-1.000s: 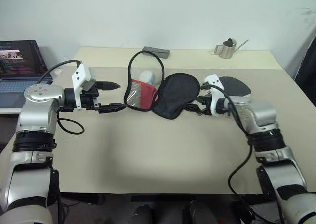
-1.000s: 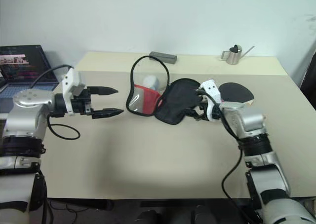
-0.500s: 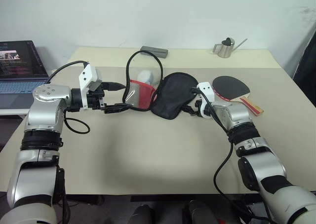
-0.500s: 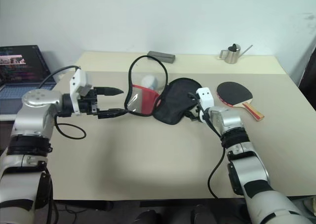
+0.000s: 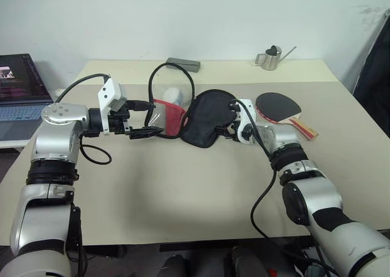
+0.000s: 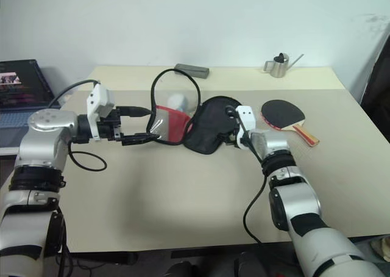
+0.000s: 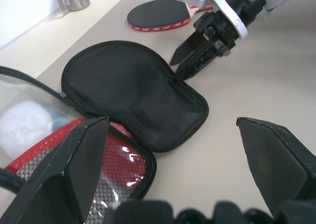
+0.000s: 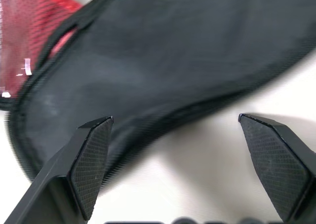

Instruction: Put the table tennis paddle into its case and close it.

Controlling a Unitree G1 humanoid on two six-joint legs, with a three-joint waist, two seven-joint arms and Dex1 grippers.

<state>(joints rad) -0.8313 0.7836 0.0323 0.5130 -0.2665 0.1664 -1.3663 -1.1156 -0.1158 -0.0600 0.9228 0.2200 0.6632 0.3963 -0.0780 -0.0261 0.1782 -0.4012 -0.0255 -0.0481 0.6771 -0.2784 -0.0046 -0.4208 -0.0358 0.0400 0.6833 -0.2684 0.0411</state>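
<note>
Beige table (image 5: 183,191), white wall (image 5: 183,14) behind. Far edge: small grey flat box (image 5: 183,64) left of centre, metal watering can (image 5: 269,57) w/ thin spout toward right. Open laptop (image 5: 18,88), screen lit, off table's left side.

one table tennis paddle (image 5: 278,105); one case (image 5: 206,117), lying unzipped; one white ball (image 5: 173,94) in the case's clear half; one small metal watering can (image 5: 269,58); one grey flat box (image 5: 183,64); one laptop (image 5: 19,86); one table (image 5: 183,185); two grippers, left gripper (image 5: 150,118), right gripper (image 5: 228,119)

Bare table (image 5: 183,185) lies open in front of the case (image 5: 204,117); paddle (image 5: 277,105) beside it unobstructed.
</note>
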